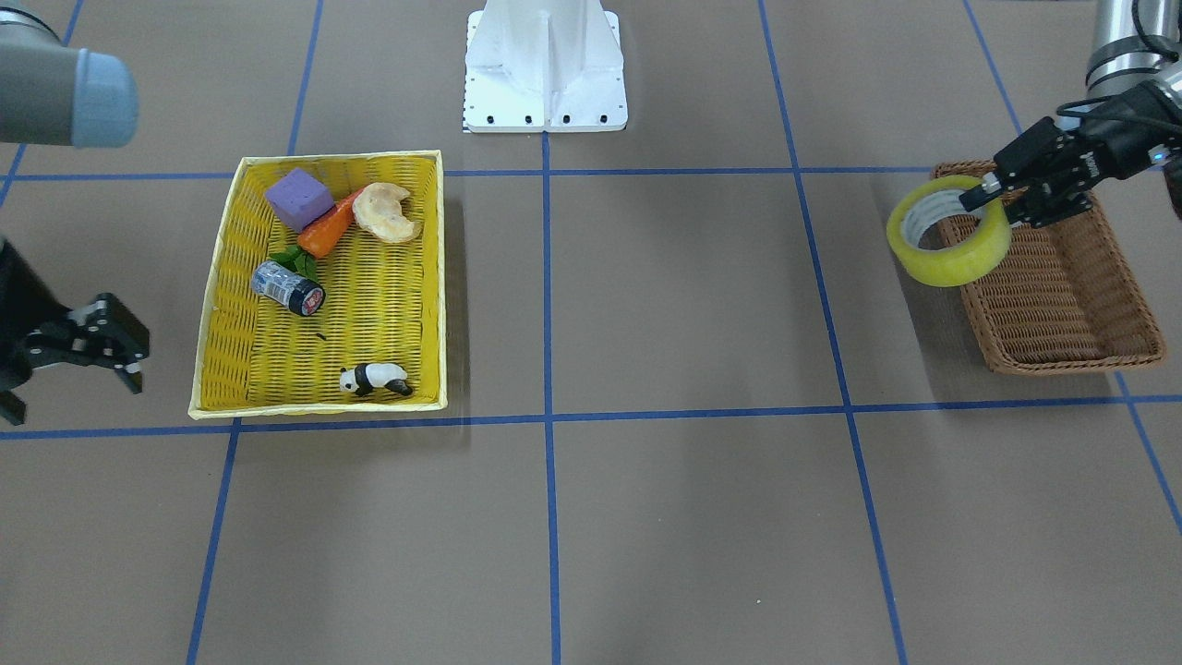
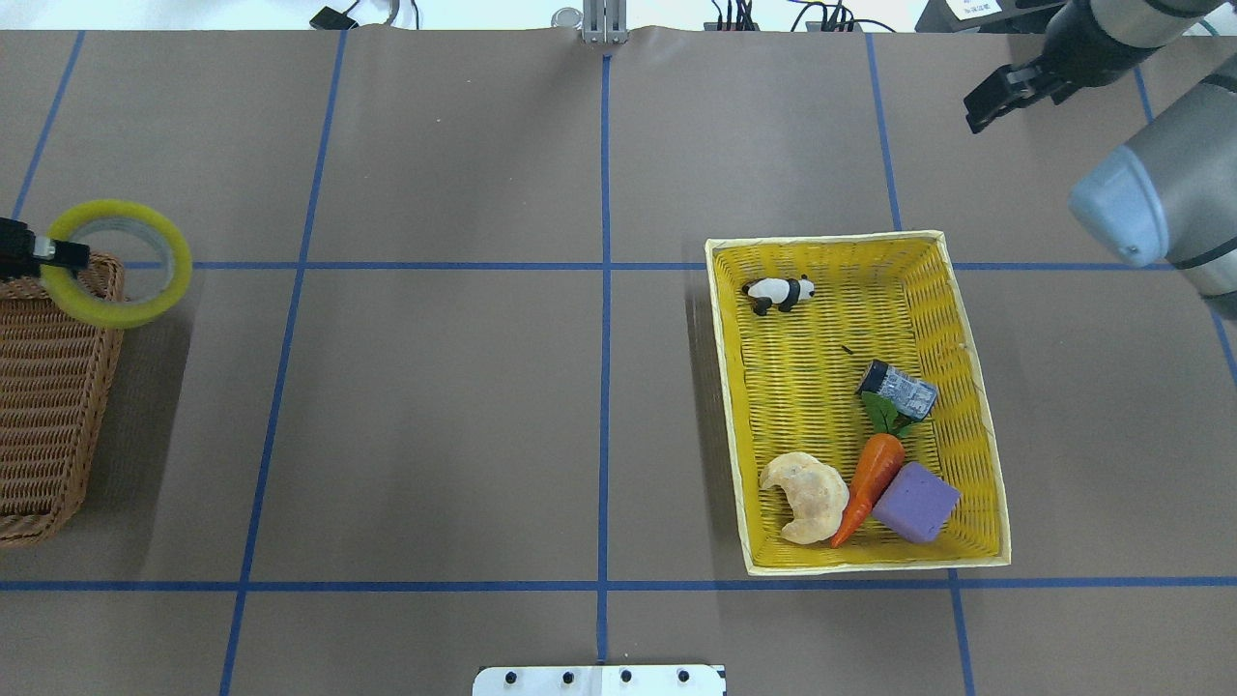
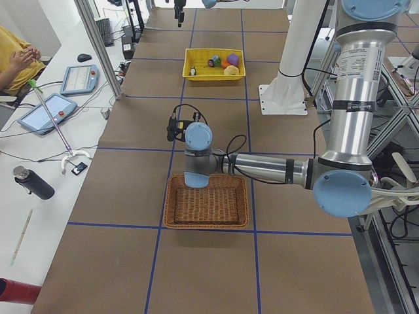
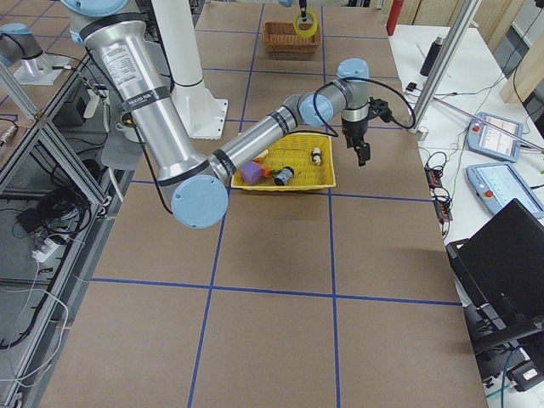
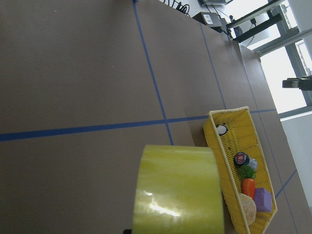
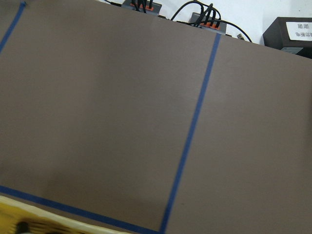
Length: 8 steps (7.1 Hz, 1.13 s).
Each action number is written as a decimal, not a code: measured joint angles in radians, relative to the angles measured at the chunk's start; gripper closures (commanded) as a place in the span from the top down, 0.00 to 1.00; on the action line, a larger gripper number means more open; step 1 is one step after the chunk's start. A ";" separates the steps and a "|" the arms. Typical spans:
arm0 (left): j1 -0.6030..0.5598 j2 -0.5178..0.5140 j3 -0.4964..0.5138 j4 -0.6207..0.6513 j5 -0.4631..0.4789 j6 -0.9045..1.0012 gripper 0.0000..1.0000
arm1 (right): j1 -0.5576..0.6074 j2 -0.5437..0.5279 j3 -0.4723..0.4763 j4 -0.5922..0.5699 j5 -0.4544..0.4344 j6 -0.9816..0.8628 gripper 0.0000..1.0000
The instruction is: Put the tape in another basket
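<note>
Gripping the tape (image 1: 951,263) by its wall, the left claw (image 1: 995,197) is closed on it, one finger inside the core. The roll hangs tilted off the fingertips, raised over the brown basket's (image 1: 1062,296) corner. Beside the yellow basket (image 1: 369,305), the right claw (image 1: 74,392) hovers spread wide, empty.

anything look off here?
Only the tape: the left tool holds it by the rim, hanging mostly past the corner of the brown basket, over the table. The can lies on its side in the yellow basket. Nothing spilled.
</note>
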 measured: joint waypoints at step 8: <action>-0.159 0.063 0.401 -0.190 -0.164 0.038 0.11 | 0.430 -0.362 -0.140 -0.016 0.144 -0.499 1.00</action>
